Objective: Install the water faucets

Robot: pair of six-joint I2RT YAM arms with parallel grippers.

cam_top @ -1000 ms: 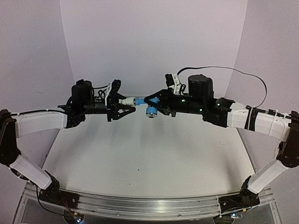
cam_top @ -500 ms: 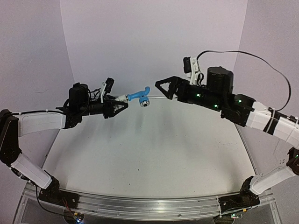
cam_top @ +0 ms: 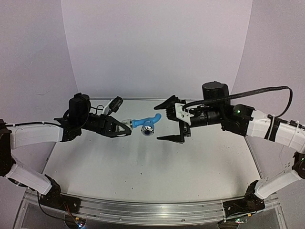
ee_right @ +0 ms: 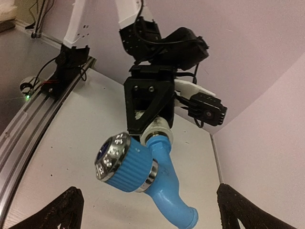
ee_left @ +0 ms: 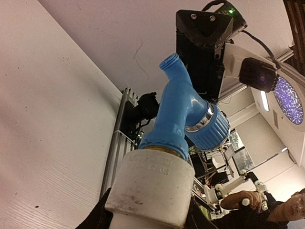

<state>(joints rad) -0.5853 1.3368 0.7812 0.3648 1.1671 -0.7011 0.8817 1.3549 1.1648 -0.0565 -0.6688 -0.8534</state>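
The left gripper (cam_top: 125,127) clamped the white fitting (ee_left: 150,183), with the blue tap (cam_top: 144,125) projecting right. The right gripper (cam_top: 166,122) waited just beside it, jaws apart. An off-centre closure could lever the tap loose.

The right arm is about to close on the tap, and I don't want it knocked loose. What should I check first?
1. Hold: the left gripper is shut on the white fitting: ok.
2. Joint: the blue tap sits in the fitting: ok. How deep it is threaded: cannot tell.
3. Opening: the right gripper is open wider than the tap: ok.
4. Clearance: its fingers are apart from the tap: ok.
5. Aim: the tap lies centred between them in the right wrist view: ok.
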